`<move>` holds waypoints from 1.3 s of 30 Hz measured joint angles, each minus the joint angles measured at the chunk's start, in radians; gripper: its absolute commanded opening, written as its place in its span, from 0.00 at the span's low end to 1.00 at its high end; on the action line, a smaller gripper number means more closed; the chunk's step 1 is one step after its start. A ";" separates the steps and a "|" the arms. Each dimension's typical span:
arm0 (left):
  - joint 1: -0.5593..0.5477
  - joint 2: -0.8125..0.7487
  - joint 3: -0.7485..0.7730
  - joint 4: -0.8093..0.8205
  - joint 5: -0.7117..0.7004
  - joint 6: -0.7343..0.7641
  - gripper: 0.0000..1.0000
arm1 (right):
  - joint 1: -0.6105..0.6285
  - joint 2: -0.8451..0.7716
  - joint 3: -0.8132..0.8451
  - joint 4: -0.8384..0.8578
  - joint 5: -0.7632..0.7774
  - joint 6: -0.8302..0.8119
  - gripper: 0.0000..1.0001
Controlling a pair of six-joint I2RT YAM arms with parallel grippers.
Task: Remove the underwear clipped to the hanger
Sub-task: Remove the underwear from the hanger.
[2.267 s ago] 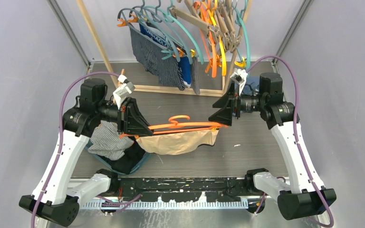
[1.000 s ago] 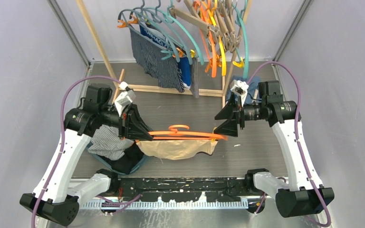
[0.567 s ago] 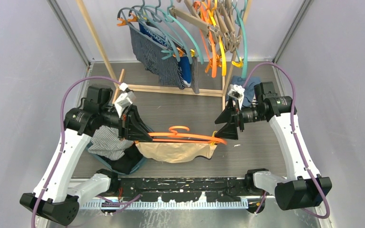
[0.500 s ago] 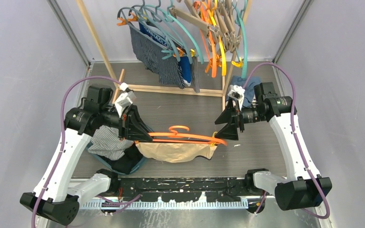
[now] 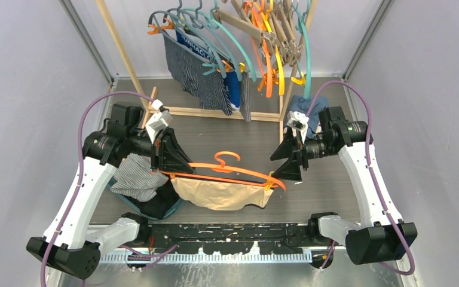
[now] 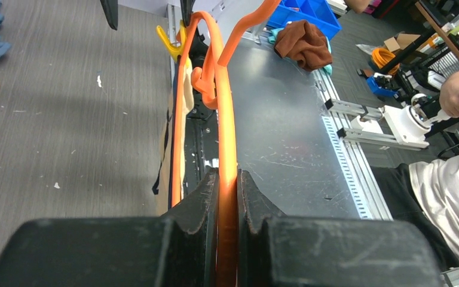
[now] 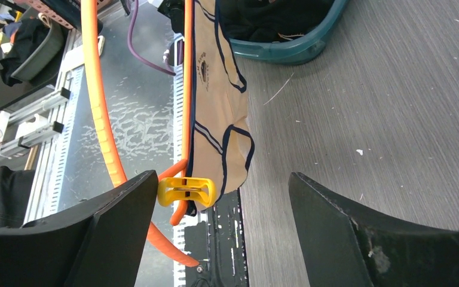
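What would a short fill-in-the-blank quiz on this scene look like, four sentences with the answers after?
1. The left claw is shut on the ______ hanger.
2. The right claw stands ______, gripping nothing.
3. The clip between the right claw's fingers is ______.
4. The beige underwear hanging from the hanger has ______ trim.

Missing words: orange; open; yellow; navy.
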 measured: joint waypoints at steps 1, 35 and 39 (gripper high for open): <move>0.000 0.000 0.000 0.005 0.000 0.002 0.00 | 0.000 0.002 -0.001 -0.006 0.000 -0.004 0.88; -0.003 -0.008 0.058 -0.026 -0.087 0.368 0.00 | -0.003 0.067 0.043 -0.003 0.037 0.060 0.81; -0.003 -0.008 0.058 -0.026 -0.087 0.368 0.00 | -0.001 0.067 0.032 0.015 0.042 0.071 0.84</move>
